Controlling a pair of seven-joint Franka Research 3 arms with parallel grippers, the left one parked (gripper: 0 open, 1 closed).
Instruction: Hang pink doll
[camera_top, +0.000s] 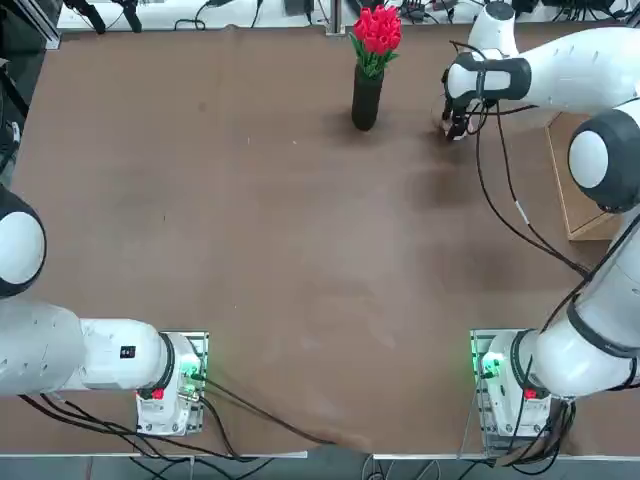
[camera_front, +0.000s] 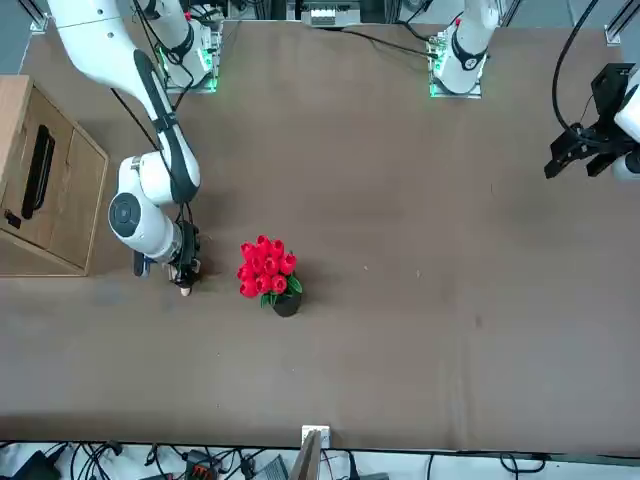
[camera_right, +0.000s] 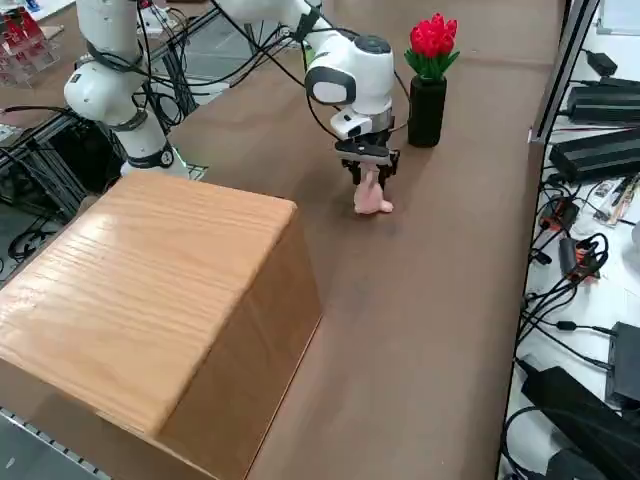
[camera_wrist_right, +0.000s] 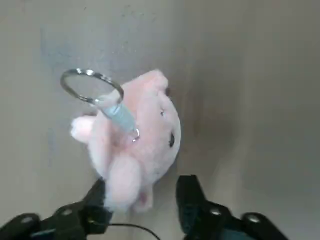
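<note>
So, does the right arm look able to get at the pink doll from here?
Very likely yes: the right gripper is right at the pink doll, fingers apart, and nothing seems to stand between them.

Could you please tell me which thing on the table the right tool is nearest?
The pink doll, just below the right tool; vase and box stand apart.
</note>
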